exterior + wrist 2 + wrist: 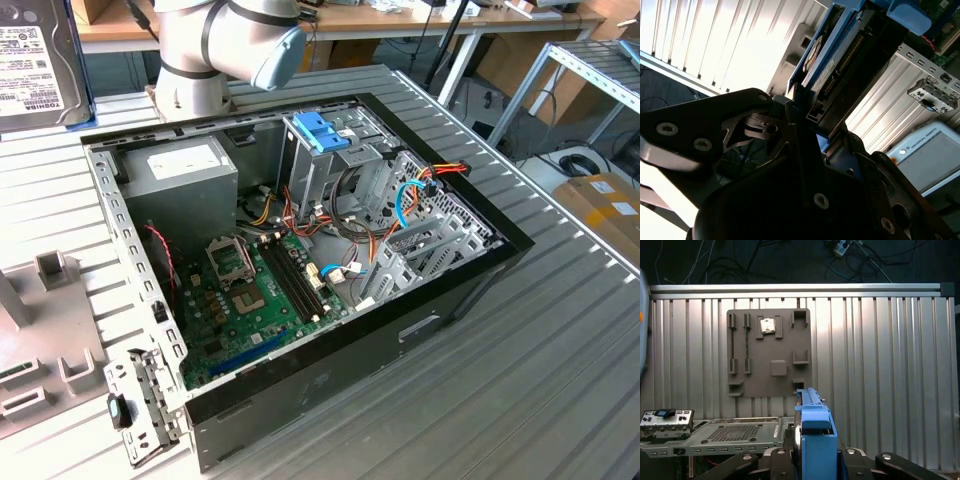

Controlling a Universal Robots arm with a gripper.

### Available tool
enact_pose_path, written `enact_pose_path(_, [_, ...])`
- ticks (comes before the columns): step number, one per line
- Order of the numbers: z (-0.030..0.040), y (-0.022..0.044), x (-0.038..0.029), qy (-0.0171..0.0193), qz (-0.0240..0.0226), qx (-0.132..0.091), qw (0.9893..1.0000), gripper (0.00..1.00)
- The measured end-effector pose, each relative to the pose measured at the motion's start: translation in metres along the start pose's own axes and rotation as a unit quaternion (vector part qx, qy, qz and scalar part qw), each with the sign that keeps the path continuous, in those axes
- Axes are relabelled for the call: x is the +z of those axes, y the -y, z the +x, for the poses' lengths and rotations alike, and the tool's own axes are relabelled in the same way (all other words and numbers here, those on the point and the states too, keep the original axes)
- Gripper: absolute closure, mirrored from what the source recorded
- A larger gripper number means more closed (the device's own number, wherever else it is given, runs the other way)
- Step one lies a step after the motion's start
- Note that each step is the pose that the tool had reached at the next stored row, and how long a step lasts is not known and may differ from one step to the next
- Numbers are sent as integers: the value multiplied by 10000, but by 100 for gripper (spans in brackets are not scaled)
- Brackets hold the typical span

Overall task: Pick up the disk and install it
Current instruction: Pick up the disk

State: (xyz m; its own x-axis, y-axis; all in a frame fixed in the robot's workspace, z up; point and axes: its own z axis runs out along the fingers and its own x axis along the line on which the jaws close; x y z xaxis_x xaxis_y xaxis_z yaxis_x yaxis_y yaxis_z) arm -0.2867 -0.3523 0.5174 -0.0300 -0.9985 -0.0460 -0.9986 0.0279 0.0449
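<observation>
Aloft, hand point(812, 122) clamps disk point(850, 55).

Silver-grey tubular arm point(190, 40), pale-blue joint cap point(278, 55) at 12 o'clock; black-linkage end effector point(812, 125), silver screws point(821, 201).

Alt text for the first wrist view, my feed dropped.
The tool grips the disk, its blue rail facing the camera, above a ribbed metal table. A grey slotted fixture plate lies on the table, and the open computer case sits beside the tool.
</observation>
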Motion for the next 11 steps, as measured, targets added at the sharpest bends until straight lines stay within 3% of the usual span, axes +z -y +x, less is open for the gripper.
enact_pose_path(11, [-1,28,1,-2,0,0,10000,63])
